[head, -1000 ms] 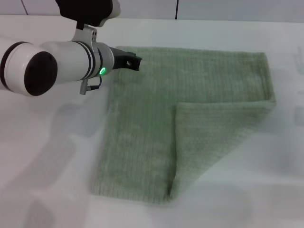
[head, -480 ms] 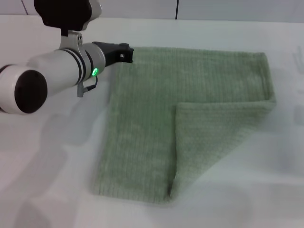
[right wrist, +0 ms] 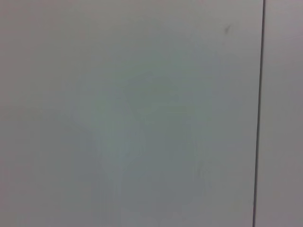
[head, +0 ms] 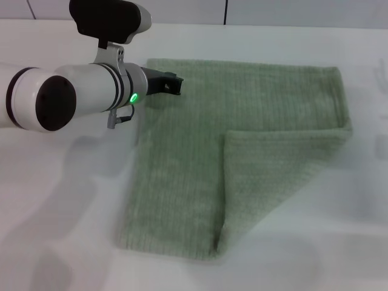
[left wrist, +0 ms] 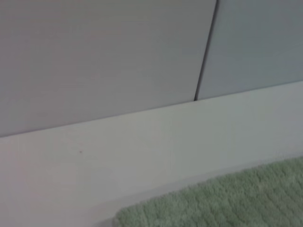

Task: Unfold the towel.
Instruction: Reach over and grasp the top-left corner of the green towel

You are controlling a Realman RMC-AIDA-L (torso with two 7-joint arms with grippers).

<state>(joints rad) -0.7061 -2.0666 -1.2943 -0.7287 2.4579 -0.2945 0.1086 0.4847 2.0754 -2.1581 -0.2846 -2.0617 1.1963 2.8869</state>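
A: Starting at nine o'clock in the head view, what's there?

B: The left arm, white with a black end cap and a green light on its wrist ring. It reaches in toward the towel (head: 242,151), and the left gripper (head: 174,84) sits over the cloth's far-left corner, around eleven o'clock of the towel.

A: Are its fingers apart or together?

B: I cannot tell. Only a dark stub shows past the wrist, and the left wrist view shows none of its own fingers, just the towel's fuzzy edge against the white table (left wrist: 142,156) and a grey wall panel behind.

A: And the towel itself?

B: Pale green, ribbed, lying flat on the table (head: 60,212) in the middle of the view. It is partly folded: a flap lies doubled over the lower right part, from about three to six o'clock, with its corner near the cloth's centre.

A: Anything at the right?

B: The right gripper is not visible in any view. The right wrist view shows only a plain grey panel with a dark seam.
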